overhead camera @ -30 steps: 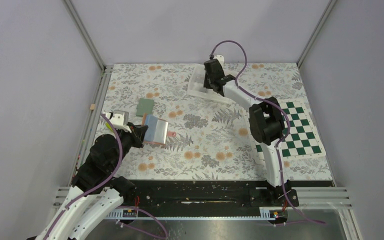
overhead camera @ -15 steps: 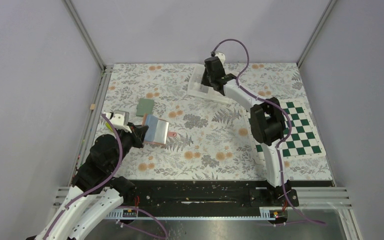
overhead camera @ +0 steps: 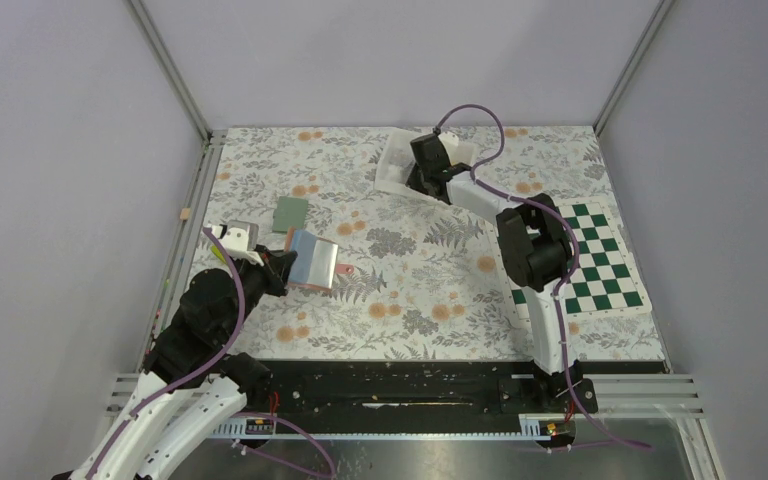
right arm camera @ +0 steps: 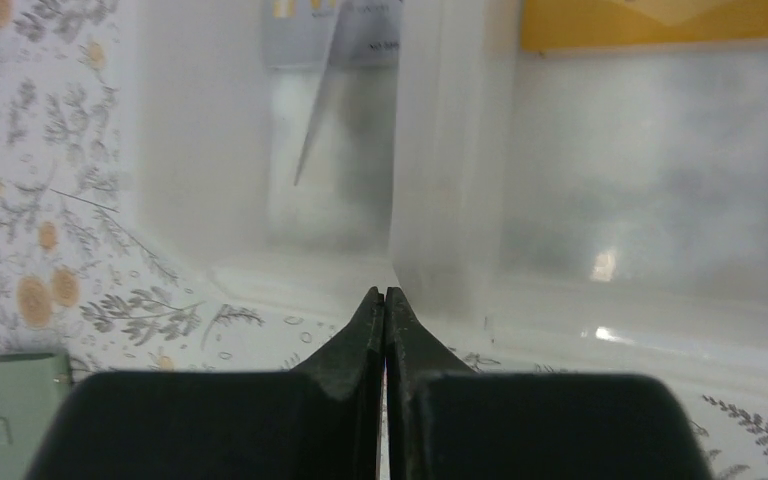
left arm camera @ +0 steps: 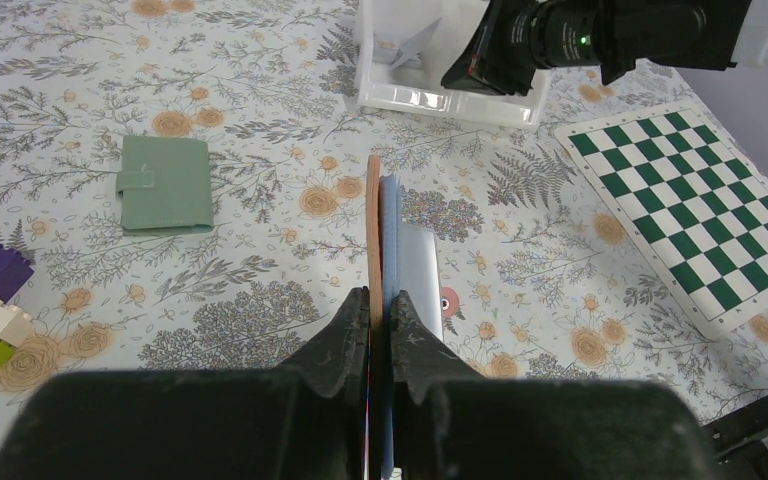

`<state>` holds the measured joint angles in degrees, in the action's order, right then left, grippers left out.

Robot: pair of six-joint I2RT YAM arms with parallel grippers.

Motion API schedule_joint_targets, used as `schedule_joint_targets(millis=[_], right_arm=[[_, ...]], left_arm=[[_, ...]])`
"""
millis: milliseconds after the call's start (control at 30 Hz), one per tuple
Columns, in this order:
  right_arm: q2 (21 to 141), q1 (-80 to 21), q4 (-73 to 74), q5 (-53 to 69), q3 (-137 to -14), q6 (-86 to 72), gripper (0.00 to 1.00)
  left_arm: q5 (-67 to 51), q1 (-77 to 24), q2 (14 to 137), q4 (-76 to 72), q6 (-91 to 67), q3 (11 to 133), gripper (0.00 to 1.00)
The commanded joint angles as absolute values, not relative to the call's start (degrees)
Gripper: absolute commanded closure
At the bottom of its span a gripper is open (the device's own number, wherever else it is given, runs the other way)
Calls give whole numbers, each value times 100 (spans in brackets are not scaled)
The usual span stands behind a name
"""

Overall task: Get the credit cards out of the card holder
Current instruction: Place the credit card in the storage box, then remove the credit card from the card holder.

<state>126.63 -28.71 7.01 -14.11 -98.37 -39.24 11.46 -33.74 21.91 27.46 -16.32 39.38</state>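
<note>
Near left edge of table (overhead camera: pixel 430 285): left gripper (left arm camera: pixel 380 300) clamps tan-brown, blue-lined card holder (left arm camera: pixel 383 225), upright. Far edge: right gripper (right arm camera: pixel 385 296) pinched closed at white two-compartment plastic tray (right arm camera: pixel 442 150) holding a silvery flat card (right arm camera: pixel 335 42).

The card holder (left arm camera: pixel 376 225) is held on edge, pinched at its near end by the left gripper (left arm camera: pixel 380 300). Its tan cover and light-blue panels are slightly fanned. A silvery card (right arm camera: pixel 310 40) is leant in the left compartment of the tray (right arm camera: pixel 440 150). A yellow card (right arm camera: pixel 660 22) is seen in the right compartment.
</note>
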Motion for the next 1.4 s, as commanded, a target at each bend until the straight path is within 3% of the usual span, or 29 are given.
schedule_joint_targets(millis=[0, 333, 433, 567, 700, 833, 967, 1200, 1367], right_arm=[[12115, -2855, 707, -1780, -9481, -4045, 100], [11616, -2790, 632, -1816, -9064, -3556, 100], [11509, -2760, 397, -1307, -9073, -3086, 100], [11538, -2753, 314, -204, -9489, -2095, 77], [12193, -2735, 1170, 126, -10600, -751, 54], [12455, -2731, 1160, 125, -10807, 957, 31], [12566, -2733, 1158, 167, -10875, 2540, 19], [12935, -2733, 1673, 603, -11469, 3167, 24], [13257, -2725, 1630, 755, -11600, 3670, 42]], left_arm=[[1270, -3401, 2160, 2441, -1573, 4017, 100], [1282, -3423, 2152, 2444, -1573, 4024, 100], [1294, -3434, 2141, 2452, -1573, 4017, 100], [1368, -3454, 2127, 2480, -1573, 4027, 100], [1441, -3461, 2131, 2498, -1573, 4041, 100], [1513, -3461, 2125, 2530, -1565, 4030, 100], [1574, -3450, 2145, 2503, -1564, 4026, 100], [1612, -3453, 2263, 2486, -1570, 4025, 100], [1684, -3454, 2250, 2497, -1567, 4008, 100]])
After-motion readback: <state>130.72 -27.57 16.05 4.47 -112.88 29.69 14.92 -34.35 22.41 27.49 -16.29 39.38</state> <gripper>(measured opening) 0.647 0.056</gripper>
